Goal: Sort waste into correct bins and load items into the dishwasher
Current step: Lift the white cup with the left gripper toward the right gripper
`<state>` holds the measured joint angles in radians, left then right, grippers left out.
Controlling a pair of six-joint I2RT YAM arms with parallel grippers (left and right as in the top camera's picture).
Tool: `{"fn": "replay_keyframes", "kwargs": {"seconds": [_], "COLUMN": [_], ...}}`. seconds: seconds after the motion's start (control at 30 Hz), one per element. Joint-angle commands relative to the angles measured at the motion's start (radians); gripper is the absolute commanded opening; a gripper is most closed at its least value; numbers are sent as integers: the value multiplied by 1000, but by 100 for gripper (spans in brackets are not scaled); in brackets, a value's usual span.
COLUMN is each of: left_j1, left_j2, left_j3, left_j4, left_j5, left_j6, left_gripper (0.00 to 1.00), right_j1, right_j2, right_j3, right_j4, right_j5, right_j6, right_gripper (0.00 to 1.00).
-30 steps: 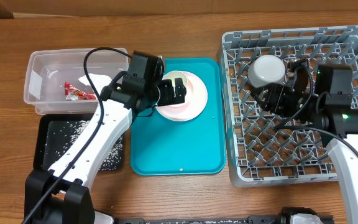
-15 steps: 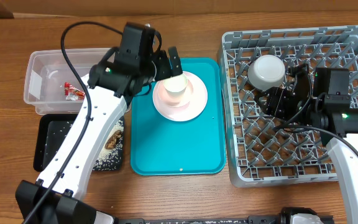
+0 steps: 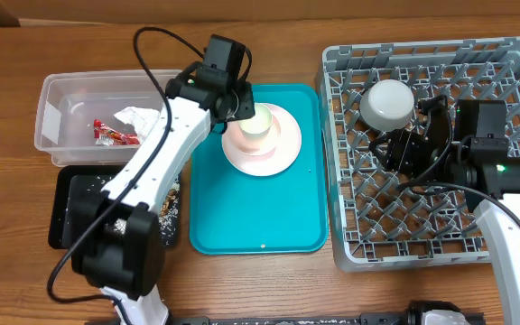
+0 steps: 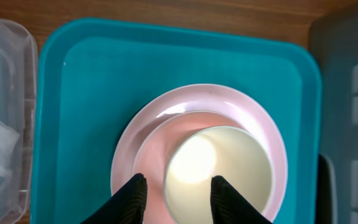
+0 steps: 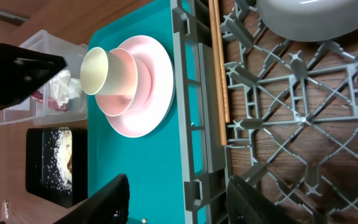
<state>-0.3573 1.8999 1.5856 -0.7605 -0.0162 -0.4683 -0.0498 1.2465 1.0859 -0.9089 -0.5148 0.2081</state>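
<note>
A small white cup stands in a small pink bowl on the pale pink plate, all on the teal tray. My left gripper hangs over them, open but narrow. One finger is above the cup's mouth and the other outside its left rim, and neither touches it. The grey dishwasher rack holds an upturned whitish-grey bowl. My right gripper hovers open over the rack's left part, empty. The clear tub holds a red wrapper and a white napkin.
The black tray at the front left holds rice-like crumbs. A brown stick lies along the rack's left side. The teal tray sits between the two bins and the rack, close to each.
My left arm has moved toward the back, still over the cup, and its jaws have narrowed from wide open above the cup's rim. The right arm has barely moved.
</note>
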Motion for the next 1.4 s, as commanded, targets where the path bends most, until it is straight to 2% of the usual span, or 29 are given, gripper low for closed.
{"fn": "replay_keyframes", "kwargs": {"seconds": [0.0,0.27,0.33,0.4,0.6,0.83,1.0,1.1,1.17,1.37], "left_j1": [6,3,3,3,5,29,58,89,112,154], "left_j2": [52,109,110,110,103,35,-31,-51,-56,-51], "left_j3": [6,6,6,6,9,144,295,353,372,373], "left_j4": [0,-43,-52,-53,-42,-125,-259,-338,-392,-473], "left_j5": [-12,17,16,16,16,54,290,482,655,1122], "left_j6": [16,16,16,16,16,35,80,115,178,363], "left_gripper": [32,27,20,5,4,4,4,4,4,4], "right_j1": [6,5,6,5,5,3,3,3,3,3], "right_j2": [0,0,0,0,0,-1,-1,-1,-1,-1], "right_j3": [20,20,20,20,20,23,23,23,23,23], "right_j4": [4,-2,-3,-2,-2,31,63,89,102,157], "right_j5": [10,44,44,44,44,36,-103,-292,-435,-769], "right_j6": [-2,-2,-2,-2,-2,-2,-10,-98,-163,-315], "right_gripper": [53,52,53,53,54,69,88,92,97,99]}}
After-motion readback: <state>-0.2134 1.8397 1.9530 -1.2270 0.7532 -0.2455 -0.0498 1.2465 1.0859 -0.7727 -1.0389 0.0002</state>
